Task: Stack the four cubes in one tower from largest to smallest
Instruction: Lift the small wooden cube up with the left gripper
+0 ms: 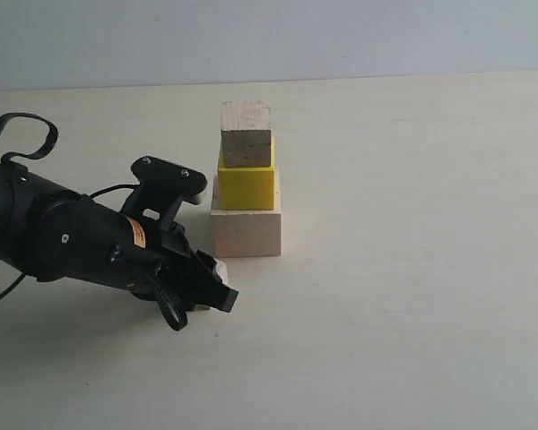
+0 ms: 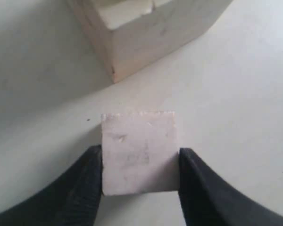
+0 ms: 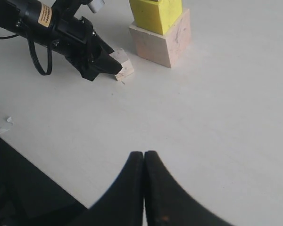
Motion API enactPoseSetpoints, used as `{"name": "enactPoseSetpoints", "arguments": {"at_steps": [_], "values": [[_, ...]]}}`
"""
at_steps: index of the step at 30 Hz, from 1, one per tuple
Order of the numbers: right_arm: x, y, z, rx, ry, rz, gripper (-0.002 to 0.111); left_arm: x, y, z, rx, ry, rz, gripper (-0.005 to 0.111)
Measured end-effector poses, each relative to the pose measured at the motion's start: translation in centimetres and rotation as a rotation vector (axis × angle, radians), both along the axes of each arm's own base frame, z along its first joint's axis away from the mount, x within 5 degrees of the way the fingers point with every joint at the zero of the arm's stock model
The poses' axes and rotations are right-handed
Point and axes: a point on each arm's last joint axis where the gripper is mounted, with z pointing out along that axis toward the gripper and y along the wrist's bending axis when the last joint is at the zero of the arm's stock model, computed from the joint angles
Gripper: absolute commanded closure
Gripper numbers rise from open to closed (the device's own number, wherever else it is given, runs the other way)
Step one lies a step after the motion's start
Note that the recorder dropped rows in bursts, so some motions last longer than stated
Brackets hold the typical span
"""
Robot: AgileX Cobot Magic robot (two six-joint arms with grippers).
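The pale table (image 1: 412, 296) filled every view and carried everything else. The black left arm (image 1: 63, 237) reached in low from the left side of the exterior view, its cables looping behind it.

Near the middle of the table stood the tower (image 1: 247, 184), three cubes high. The large pale wooden cube (image 1: 247, 233) sat at the bottom, flat on the table. The yellow cube (image 1: 247, 186) rested on top of it, narrower, so that a margin of wood showed around it. The small wooden cube (image 1: 247, 134) capped the yellow one, upright and roughly centred.

The right gripper (image 3: 144, 154) hung above bare table, well apart from the tower, its two black fingers pressed together with no gap between them and nothing held.

The left gripper (image 2: 140, 155) was down at table level, just beside the large cube's base. Its fingers (image 2: 87, 183) pinched the loose small cube (image 2: 139, 153), one touching each opposite side. That pale cube sat close to the foot of the tower, apart from it, and whether it had left the table could not be told.
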Motion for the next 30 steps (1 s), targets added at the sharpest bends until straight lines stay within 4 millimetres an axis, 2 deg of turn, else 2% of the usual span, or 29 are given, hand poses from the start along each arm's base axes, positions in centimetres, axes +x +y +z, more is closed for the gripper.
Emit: {"name": "enactPoseSetpoints", "arguments": {"at_steps": [11, 17, 19, 20, 22, 24, 27, 28, 30], "values": [[0.0, 0.0, 0.0, 0.0, 0.0, 0.0, 0.108, -0.3, 0.1, 0.1, 0.038, 0.035, -0.03, 0.107], [0.0, 0.0, 0.0, 0.0, 0.0, 0.0, 0.108, -1.7, 1.1, 1.2, 0.13, 0.165, -0.067, 0.107], [0.0, 0.0, 0.0, 0.0, 0.0, 0.0, 0.108, -2.7, 1.8, 2.1, 0.155, 0.207, -0.078, 0.107], [0.0, 0.0, 0.0, 0.0, 0.0, 0.0, 0.108, -3.1, 2.1, 3.2, 0.146, 0.201, -0.082, 0.107], [0.0, 0.0, 0.0, 0.0, 0.0, 0.0, 0.108, -3.4, 2.3, 4.9, 0.113, 0.164, -0.083, 0.107], [0.0, 0.0, 0.0, 0.0, 0.0, 0.0, 0.108, -4.2, 3.1, 8.1, 0.041, 0.097, -0.067, 0.107], [0.0, 0.0, 0.0, 0.0, 0.0, 0.0, 0.108, -5.0, 3.8, 10.5, -0.022, 0.034, -0.059, 0.107], [0.0, 0.0, 0.0, 0.0, 0.0, 0.0, 0.108, -5.5, 4.2, 11.9, -0.061, -0.007, -0.054, 0.107], [0.0, 0.0, 0.0, 0.0, 0.0, 0.0, 0.108, -6.0, 4.7, 13.1, -0.093, -0.045, -0.056, 0.107]]}}
